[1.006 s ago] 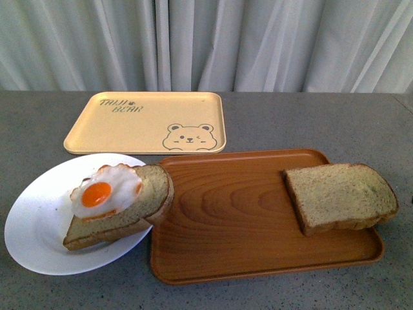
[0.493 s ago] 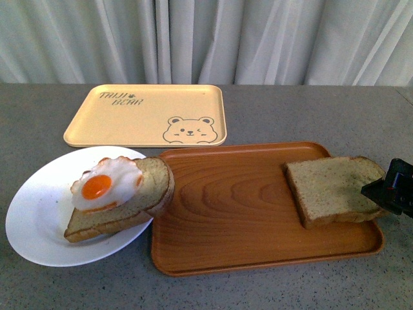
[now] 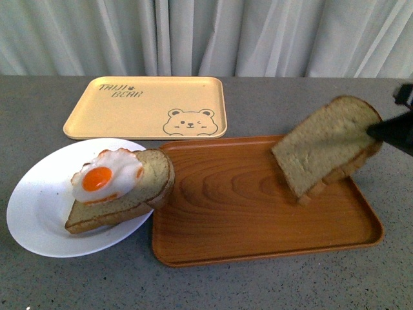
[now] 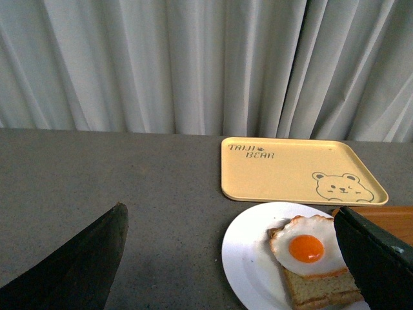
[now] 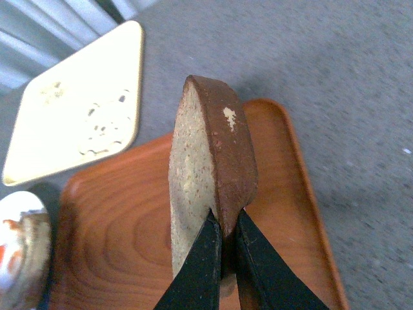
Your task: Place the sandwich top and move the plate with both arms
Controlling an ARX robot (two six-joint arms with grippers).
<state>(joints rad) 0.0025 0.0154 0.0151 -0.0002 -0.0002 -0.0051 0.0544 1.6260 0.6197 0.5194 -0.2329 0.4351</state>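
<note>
My right gripper [image 3: 377, 131] is shut on the sandwich top [image 3: 326, 145], a plain brown bread slice. It holds the slice tilted up over the right part of the brown wood-grain tray [image 3: 245, 213]. In the right wrist view the fingers [image 5: 203, 258] pinch the slice [image 5: 210, 165] at its crust edge. The white plate [image 3: 39, 213] sits at the left with a bread slice bearing a fried egg [image 3: 106, 181]. My left gripper [image 4: 232, 258] is open above the table beside the plate [image 4: 248, 258]; its fingertips [image 4: 97, 252] frame the egg bread [image 4: 310, 248].
A yellow bear-print tray [image 3: 148, 116] lies at the back behind the plate. The plate's right rim overlaps the wood tray's left edge. Grey curtains hang behind the grey table [image 3: 64, 284].
My right gripper has come in from the right, closed on the sandwich top and lifted it off the wood tray, tilting it upward.
</note>
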